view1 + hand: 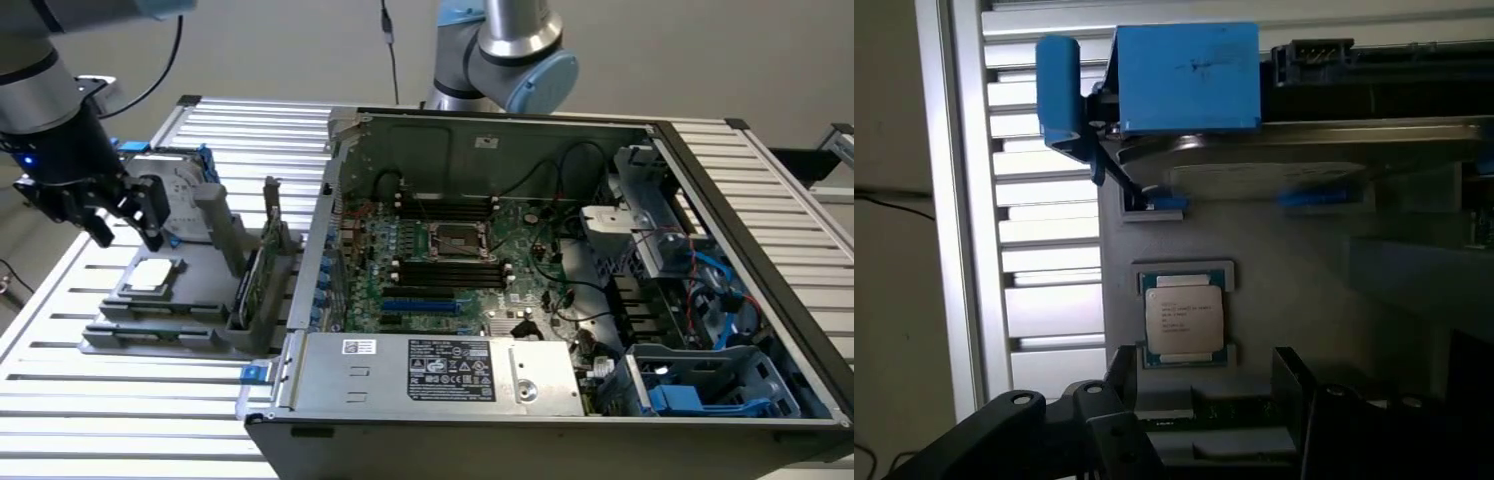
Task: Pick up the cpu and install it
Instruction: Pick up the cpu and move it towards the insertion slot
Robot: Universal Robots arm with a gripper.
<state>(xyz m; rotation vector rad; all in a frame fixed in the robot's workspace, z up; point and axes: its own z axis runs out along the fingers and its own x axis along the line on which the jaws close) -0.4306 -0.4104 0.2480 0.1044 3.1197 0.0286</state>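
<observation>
1. The cpu (154,273) (1184,318) is a small, thin, square chip. It has a pale silvery metal top with a few lines of dark print, and a green edge shows around the lid.
2. It lies flat with the lid up and uncovered, seated squarely in a shallow framed recess of the grey holder (174,335).
3. In the exterior view it sits at about 9 o'clock from the open computer case (481,140), well apart from it.

Soft, even light fills the exterior view; the slatted table (787,190) gleams pale; the computer case (481,135) is shaded inside; in the wrist view the cpu (1184,318) shines mildly.
</observation>
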